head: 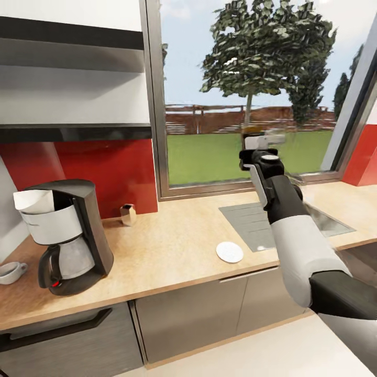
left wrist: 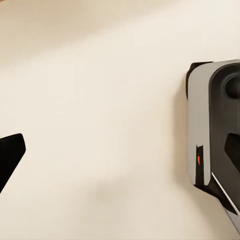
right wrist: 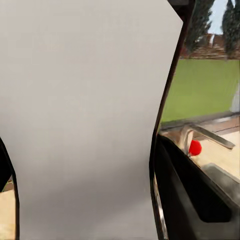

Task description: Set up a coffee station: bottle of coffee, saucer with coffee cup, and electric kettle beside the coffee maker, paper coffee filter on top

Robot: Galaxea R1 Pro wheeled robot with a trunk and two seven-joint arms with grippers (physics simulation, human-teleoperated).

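- The coffee maker (head: 68, 235) is standing upright at the left end of the light-wood desk (head: 173, 251), in front of a red backsplash (head: 104, 167).
- A white paper coffee filter (head: 32, 200) is sitting on its top.
- The coffee cup (head: 11, 271) is lying on the desk just left of the machine, partly cut off by the picture's edge.
- The saucer (head: 229, 252) is lying flat near the desk's near edge, well apart from the machine and just left of the steel sink (head: 272, 222).
- A small metal container (head: 128, 214) is standing by the backsplash.
- The right arm is reaching over the sink toward the window (head: 246, 99), and its right pincer (head: 264, 140) is raised in front of the glass.
- In the right wrist view a large white sheet-like object (right wrist: 85, 120) is covering the pincer; I cannot tell whether the pincer is apart or together.
- The left wrist view is showing pale floor (left wrist: 100, 125) and part of the robot's grey-and-black body (left wrist: 215, 130).
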